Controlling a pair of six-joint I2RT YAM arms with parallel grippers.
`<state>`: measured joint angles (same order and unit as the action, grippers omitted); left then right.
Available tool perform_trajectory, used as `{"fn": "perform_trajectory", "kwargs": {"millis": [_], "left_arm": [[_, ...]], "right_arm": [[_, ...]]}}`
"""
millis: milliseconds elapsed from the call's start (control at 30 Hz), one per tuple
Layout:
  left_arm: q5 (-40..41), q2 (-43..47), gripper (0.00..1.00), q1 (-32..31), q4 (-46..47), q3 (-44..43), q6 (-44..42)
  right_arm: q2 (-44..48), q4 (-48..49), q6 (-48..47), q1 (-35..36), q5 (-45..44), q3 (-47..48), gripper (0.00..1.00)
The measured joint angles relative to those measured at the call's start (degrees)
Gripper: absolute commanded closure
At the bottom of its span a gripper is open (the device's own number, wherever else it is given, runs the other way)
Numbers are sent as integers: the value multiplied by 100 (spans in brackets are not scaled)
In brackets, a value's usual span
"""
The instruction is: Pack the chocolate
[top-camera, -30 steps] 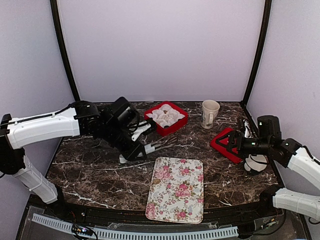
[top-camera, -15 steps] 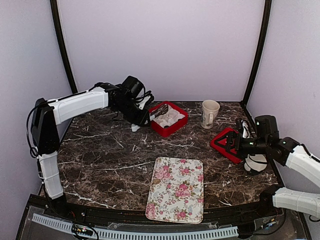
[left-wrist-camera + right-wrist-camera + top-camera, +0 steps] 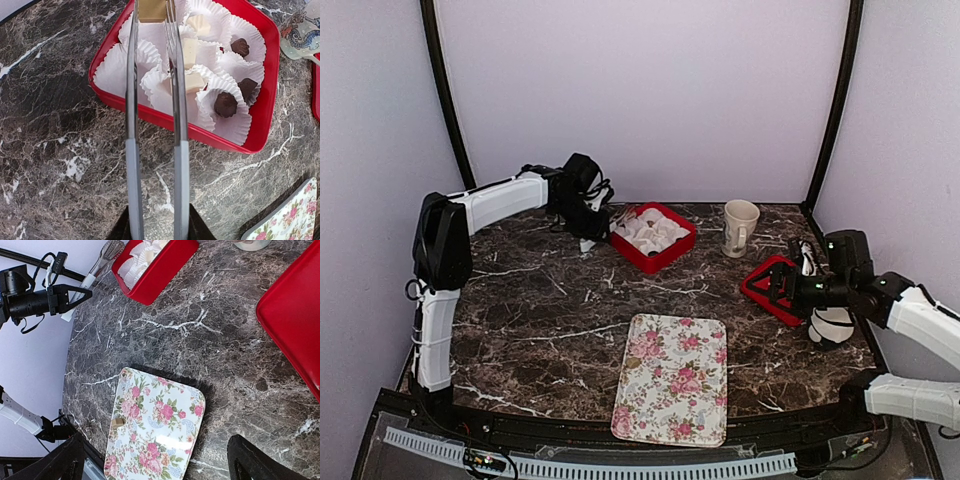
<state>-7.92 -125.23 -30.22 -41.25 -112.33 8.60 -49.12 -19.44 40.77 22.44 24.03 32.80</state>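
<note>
Left gripper (image 3: 588, 212), clamped on metal tongs (image 3: 134, 150), has swung from centre-left to the red square box (image 3: 260, 115) at upper centre. Tan square chocolate (image 3: 151, 10) is pinched in the tips above the white paper cups (image 3: 150, 55), likely ready to drop. Right gripper (image 3: 782, 285) is wide open and idle.

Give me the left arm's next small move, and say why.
Probably lower the metal tongs a little into the empty white paper cup beneath their tips, then ease the left gripper open. The tan square chocolate is pinched between the tong tips and appears to hang over the red box, not yet resting in a cup.
</note>
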Motion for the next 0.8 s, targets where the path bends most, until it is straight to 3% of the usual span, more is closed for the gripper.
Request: {"fn": "perform_trajectory", "kwargs": {"millis": [300, 800], "left_arm": [[-66, -503, 80, 7, -173, -765, -4], [-219, -859, 74, 9, -289, -962, -26]], "right_arm": [[-153, 13, -33, -39, 46, 0, 0], [-175, 2, -138, -114, 85, 0, 0]]}}
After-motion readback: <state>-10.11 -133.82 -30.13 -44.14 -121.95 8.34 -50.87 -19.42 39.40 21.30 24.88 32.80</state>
